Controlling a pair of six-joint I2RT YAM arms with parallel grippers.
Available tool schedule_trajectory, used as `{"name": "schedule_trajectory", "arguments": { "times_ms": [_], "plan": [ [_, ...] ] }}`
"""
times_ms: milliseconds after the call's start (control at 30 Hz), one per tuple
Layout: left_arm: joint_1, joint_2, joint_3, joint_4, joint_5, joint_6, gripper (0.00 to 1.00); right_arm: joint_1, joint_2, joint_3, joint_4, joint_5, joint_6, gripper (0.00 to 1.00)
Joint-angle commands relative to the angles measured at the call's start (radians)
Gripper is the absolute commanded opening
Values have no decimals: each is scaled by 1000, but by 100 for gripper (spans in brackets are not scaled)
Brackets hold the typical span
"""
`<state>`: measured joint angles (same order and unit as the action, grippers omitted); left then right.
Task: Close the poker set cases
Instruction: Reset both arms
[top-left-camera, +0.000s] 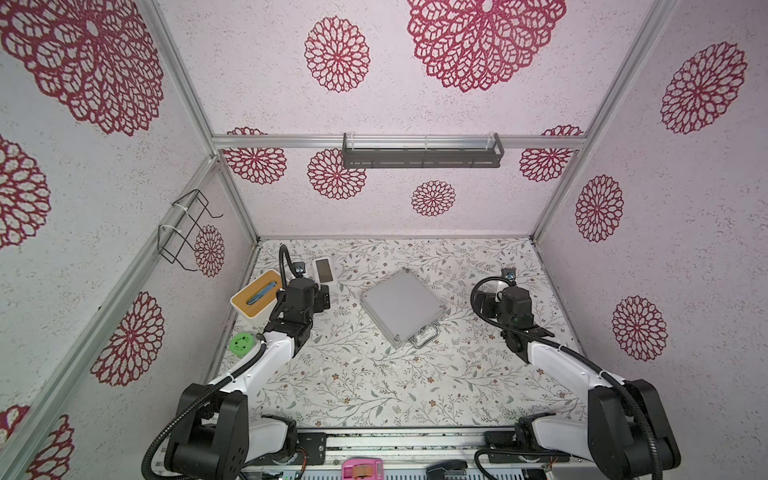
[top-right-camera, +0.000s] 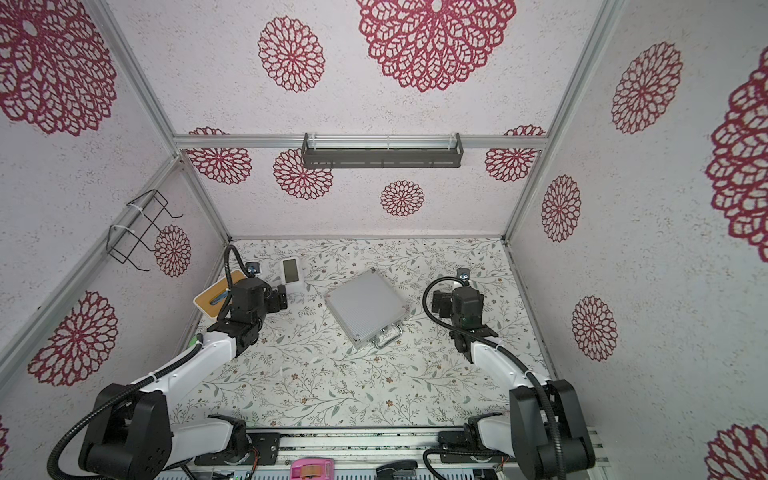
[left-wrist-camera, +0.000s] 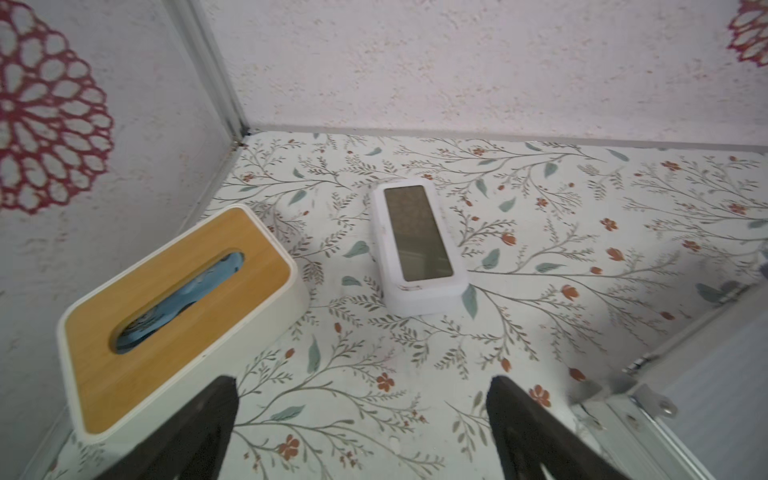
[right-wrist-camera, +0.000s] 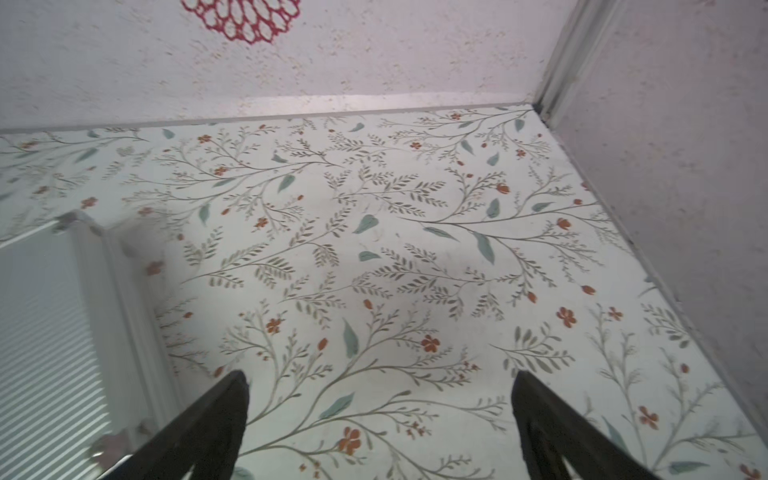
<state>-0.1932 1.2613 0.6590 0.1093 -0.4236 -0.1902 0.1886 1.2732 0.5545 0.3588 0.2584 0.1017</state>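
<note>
Case (top-left-camera: 402, 305) lies flat mid-table (top-left-camera: 374, 395), turned at an angle, lid down on the base in both top views, handle (top-left-camera: 426, 336) toward the robot. Closing itself looks done. The latches are too small to read, so snapping them may be all that's left. Left gripper (left-wrist-camera: 361, 386) is spread wide and empty, off the case's one side, near the tissue box (left-wrist-camera: 174, 316) and white screen gadget (left-wrist-camera: 415, 245). Right gripper (right-wrist-camera: 380, 378) is spread wide and empty off the opposite side, not touching.

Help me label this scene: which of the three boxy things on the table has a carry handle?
The flat silver ribbed-aluminium case, lying shut mid-table; the wooden-topped white box and small white screen device have none.
</note>
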Motion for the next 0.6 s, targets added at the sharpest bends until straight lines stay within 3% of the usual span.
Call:
{"name": "schedule_trajectory", "arguments": {
  "times_ms": [0,200,400,567],
  "plan": [
    [48,-38,-71,192,-84,51,97,-41,60,-42,239,53,-103,99],
    [146,22,-180,497,-35,103,100,-71,145,-103,420,39,-154,99],
    [244,53,-146,469,79,65,99,-94,203,-213,631,1,-146,99],
    [247,69,-164,460,60,60,99,-113,208,-249,705,-13,-126,99]
  ]
}}
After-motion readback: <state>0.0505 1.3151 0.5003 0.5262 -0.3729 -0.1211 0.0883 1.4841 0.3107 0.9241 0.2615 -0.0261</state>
